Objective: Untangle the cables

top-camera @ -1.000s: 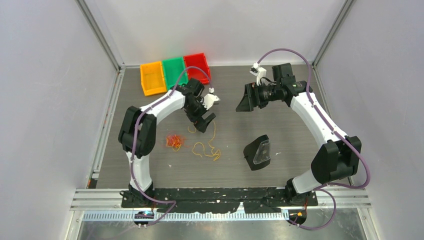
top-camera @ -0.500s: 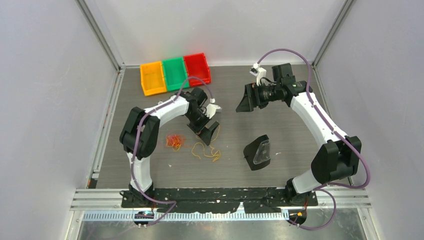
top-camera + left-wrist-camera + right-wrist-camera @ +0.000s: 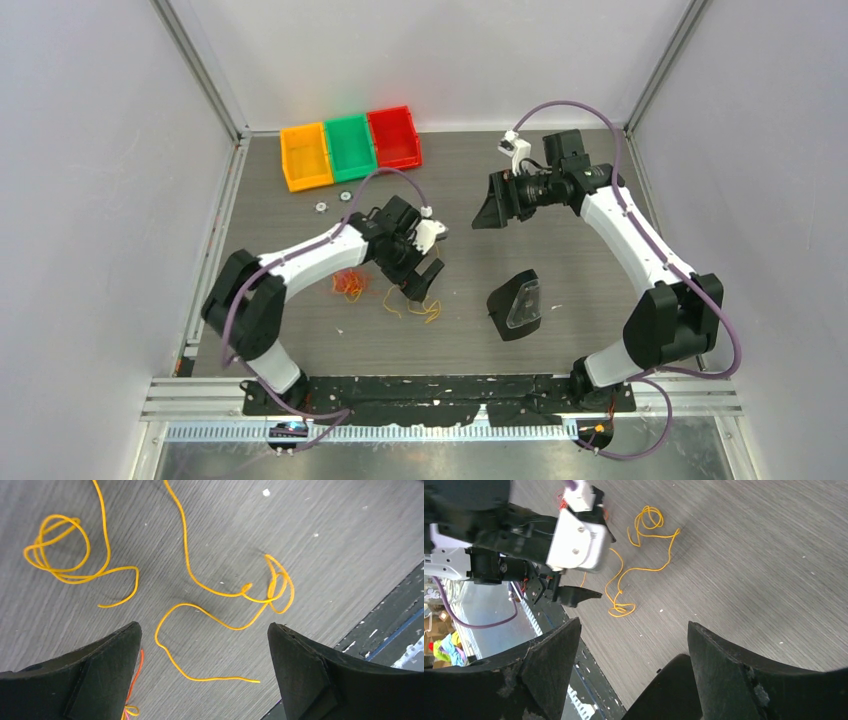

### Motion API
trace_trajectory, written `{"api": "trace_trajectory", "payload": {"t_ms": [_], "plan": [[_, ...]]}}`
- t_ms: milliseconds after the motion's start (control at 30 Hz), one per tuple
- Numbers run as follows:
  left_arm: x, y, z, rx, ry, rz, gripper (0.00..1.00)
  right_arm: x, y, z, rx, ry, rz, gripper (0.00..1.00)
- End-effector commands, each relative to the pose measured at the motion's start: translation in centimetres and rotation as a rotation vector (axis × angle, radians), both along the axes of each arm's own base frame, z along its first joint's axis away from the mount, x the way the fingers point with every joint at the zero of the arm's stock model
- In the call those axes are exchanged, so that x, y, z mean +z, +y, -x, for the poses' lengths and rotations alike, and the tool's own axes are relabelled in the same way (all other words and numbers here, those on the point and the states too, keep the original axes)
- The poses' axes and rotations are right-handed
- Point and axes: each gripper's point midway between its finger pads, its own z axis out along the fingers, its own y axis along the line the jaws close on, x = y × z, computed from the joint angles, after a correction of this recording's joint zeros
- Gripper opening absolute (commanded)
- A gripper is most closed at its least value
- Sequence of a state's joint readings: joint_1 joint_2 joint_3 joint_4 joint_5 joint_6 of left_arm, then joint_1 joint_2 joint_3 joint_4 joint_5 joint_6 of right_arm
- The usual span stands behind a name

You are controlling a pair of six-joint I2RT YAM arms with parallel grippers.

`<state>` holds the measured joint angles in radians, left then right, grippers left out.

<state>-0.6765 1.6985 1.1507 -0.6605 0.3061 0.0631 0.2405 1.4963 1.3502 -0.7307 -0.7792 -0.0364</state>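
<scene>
A thin yellow cable [image 3: 418, 305] lies in loose loops on the grey table; it also shows in the left wrist view [image 3: 220, 592] and in the right wrist view [image 3: 631, 572]. A small orange-red tangle [image 3: 348, 284] lies just to its left. My left gripper [image 3: 420, 282] is open and empty, low over the yellow cable, whose free end [image 3: 250, 681] lies between its fingers. An orange strand [image 3: 136, 680] shows by the left finger. My right gripper [image 3: 489, 209] is open and empty, held high at the back right, apart from the cables.
Orange [image 3: 305, 156], green [image 3: 349, 146] and red [image 3: 394, 137] bins stand at the back left. Two small washers [image 3: 332, 202] lie in front of them. A black scoop-like object [image 3: 516, 304] sits right of the cables. The table's near edge has a black rail [image 3: 440, 385].
My left gripper has moved toward the near edge, from behind the yellow cable to right over it. The right arm has hardly moved.
</scene>
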Motion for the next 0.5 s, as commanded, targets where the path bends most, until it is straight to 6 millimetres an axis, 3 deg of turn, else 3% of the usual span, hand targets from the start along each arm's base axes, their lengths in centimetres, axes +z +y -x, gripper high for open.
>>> {"api": "trace_trajectory", "payload": {"t_ms": [0, 133, 267, 333, 467], "plan": [[4.4, -0.5, -2.3, 0.069, -0.209, 0.101, 0.99, 1.3, 1.2, 1.3, 0.087, -0.097, 0.01, 0.83], [5.4, 1.1, -1.5, 0.16, -0.183, 0.249, 0.99, -0.1, 4.1, 0.8, 0.124, -0.135, 0.139, 0.81], [6.6, 1.7, -1.4, 0.211, -0.28, 0.364, 0.99, -4.6, 7.2, 0.9, 0.152, -0.069, 0.247, 0.83], [7.7, 1.6, -2.2, 0.207, -0.378, 0.416, 0.99, -6.7, 8.4, 1.1, 0.159, -0.035, 0.277, 0.83], [7.7, 1.9, -4.5, 0.226, -0.39, 0.401, 0.99, -10.2, 10.0, 0.0, 0.14, 0.038, 0.295, 0.77]]}}
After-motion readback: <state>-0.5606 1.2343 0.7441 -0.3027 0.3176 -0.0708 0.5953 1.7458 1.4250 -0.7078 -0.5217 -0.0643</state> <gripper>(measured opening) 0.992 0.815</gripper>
